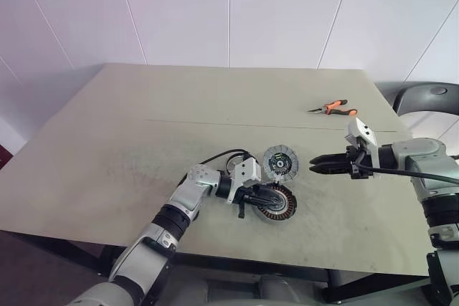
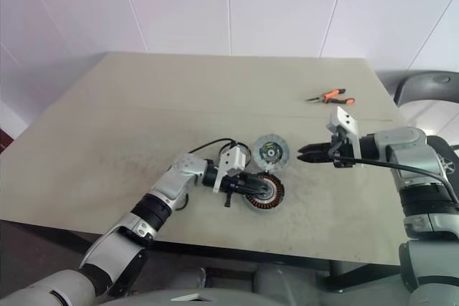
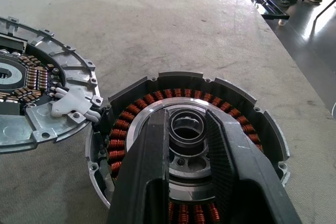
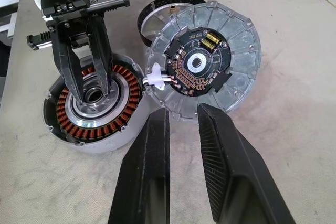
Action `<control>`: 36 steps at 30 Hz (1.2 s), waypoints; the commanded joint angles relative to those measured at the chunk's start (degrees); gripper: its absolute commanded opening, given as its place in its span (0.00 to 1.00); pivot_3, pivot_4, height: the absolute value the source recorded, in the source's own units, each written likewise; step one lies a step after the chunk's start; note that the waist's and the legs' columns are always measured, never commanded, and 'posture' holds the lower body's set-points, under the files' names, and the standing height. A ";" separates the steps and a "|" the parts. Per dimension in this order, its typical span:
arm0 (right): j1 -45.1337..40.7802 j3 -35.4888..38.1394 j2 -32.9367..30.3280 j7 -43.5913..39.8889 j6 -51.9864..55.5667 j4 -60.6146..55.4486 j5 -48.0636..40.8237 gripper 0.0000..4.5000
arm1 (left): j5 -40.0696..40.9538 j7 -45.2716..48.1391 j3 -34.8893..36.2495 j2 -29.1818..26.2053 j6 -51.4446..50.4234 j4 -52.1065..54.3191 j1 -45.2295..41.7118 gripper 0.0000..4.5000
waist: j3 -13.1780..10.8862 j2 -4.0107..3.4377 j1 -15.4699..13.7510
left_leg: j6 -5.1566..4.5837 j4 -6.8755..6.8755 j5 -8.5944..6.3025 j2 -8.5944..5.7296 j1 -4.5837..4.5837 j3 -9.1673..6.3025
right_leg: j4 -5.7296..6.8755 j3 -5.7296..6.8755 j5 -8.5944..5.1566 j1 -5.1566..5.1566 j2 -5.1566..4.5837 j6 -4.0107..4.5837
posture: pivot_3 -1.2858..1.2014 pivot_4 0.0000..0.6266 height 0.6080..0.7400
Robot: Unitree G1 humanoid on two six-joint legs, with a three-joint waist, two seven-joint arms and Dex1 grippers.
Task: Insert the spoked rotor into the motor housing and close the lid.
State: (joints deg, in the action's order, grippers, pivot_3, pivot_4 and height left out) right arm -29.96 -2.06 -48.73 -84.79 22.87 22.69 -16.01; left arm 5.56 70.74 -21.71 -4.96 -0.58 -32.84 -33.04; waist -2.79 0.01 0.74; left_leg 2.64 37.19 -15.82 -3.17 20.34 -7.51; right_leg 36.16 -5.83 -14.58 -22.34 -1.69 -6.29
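The motor housing (image 1: 289, 203) lies open near the table's front edge, its copper windings (image 3: 152, 99) facing up. My left gripper (image 3: 186, 124) reaches into it, fingers shut on either side of the central hub. The lid (image 4: 239, 35) stands tilted right beside the housing, circuit side showing, joined to it by a short white-plugged wire (image 4: 153, 80). Behind the lid lies the spoked rotor (image 4: 149, 11), with just part of its dark rim and silver inside showing. My right gripper (image 4: 181, 113) hovers a short way right of the lid (image 1: 280, 163), pointing at it, fingers slightly apart and holding nothing.
Orange-handled pliers (image 1: 333, 108) lie at the table's back right. A black chair (image 1: 423, 98) stands past the right edge. The table's front edge (image 1: 237, 256) runs just below the housing. A black cable (image 1: 215, 157) loops by my left wrist.
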 commanded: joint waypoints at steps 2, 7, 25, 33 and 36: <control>-1.77 1.43 -0.99 0.06 -1.09 0.01 -0.52 0.20 | -1.06 -0.44 -0.30 -0.53 0.72 0.40 -0.86 0.15 | 0.00 0.00 0.03 | 0.00 0.00 0.00 0.00 0.00 0.00 | 0.00 0.00 0.00 0.00 0.00 0.00 | 0.52 0.00 1.00; -2.07 1.51 -0.85 0.26 -1.42 0.52 -0.53 0.20 | -1.93 -0.54 -0.62 -0.88 1.10 0.19 -1.01 0.15 | 0.00 0.00 0.04 | 0.00 0.00 0.00 0.00 0.00 0.00 | 0.00 0.00 0.00 0.00 0.00 0.00 | 0.52 0.00 1.00; -2.57 1.28 -0.15 0.96 -2.61 2.05 -0.43 0.20 | 4.26 -2.52 4.54 1.07 -5.05 5.27 -2.19 0.74 | -0.01 0.01 0.09 | 0.00 0.05 0.00 0.00 -0.01 0.00 | 0.01 0.00 0.01 0.02 0.00 0.01 | 0.52 0.00 1.00; -3.03 0.91 0.65 1.58 -2.90 2.22 -0.32 0.20 | 7.22 -2.92 5.81 0.54 -10.37 9.45 -2.11 0.61 | -0.01 0.01 0.04 | 0.00 0.00 0.00 0.01 0.01 -0.01 | 0.00 0.00 0.01 0.00 0.00 0.00 | 0.52 0.00 1.00; -3.24 0.80 0.86 1.82 -3.09 2.48 -0.13 0.20 | 8.54 -1.08 5.32 0.26 -12.69 10.47 -1.15 0.39 | 0.00 0.01 0.10 | 0.00 0.02 0.00 0.00 0.00 0.00 | 0.01 0.00 0.01 0.00 0.00 0.01 | 0.52 0.00 1.00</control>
State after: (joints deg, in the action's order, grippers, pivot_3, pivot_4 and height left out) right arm -31.54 -2.05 -48.06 -83.17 20.67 25.20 -15.94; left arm 12.54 68.68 -16.41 -4.49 -12.27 -24.54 -34.08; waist -2.80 0.01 0.84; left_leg 2.64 37.21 -15.82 -3.18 20.34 -7.51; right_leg 36.17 -5.83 -14.56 -22.33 -1.68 -6.29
